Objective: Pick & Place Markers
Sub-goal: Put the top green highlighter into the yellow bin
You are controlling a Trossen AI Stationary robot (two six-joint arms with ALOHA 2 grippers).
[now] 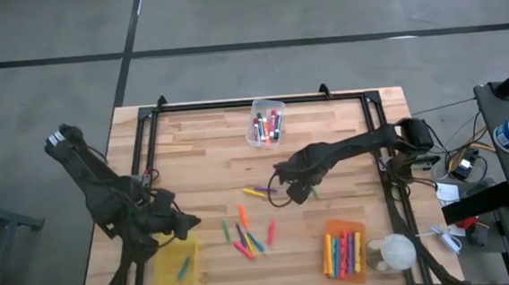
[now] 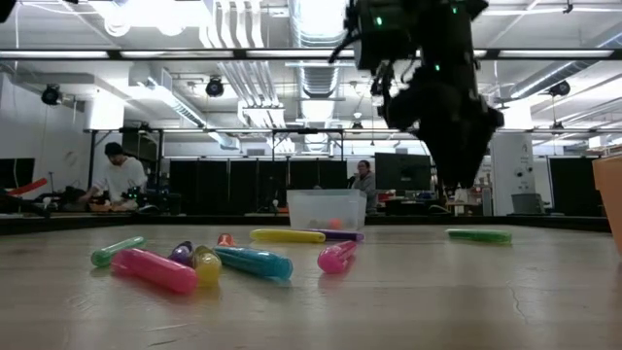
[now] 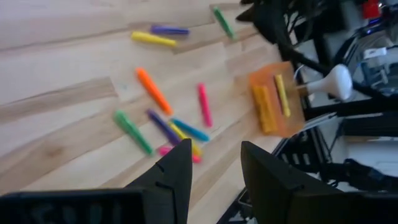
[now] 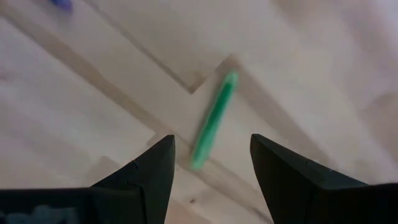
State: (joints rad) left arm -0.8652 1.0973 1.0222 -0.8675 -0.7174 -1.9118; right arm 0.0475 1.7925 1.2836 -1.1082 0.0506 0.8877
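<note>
Right pincer [image 4: 208, 171] fingers spread, empty, poised right over a green marker [image 4: 213, 121] lying flat on the tabletop [image 1: 201, 155]; its long axis runs between them. Left pincer [image 1: 188, 224], also spread, waits well apart

Two dark, jointed arms are seen, each ending in a two-finger gripper. The left gripper [image 3: 214, 180] and right gripper [image 4: 211, 180] are formed of black, wedge-shaped fingers. Thin cables are run along the links.

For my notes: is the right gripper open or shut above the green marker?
Open. The right gripper hangs above the green marker lying flat on the table, fingers spread to either side, nothing held.
</note>
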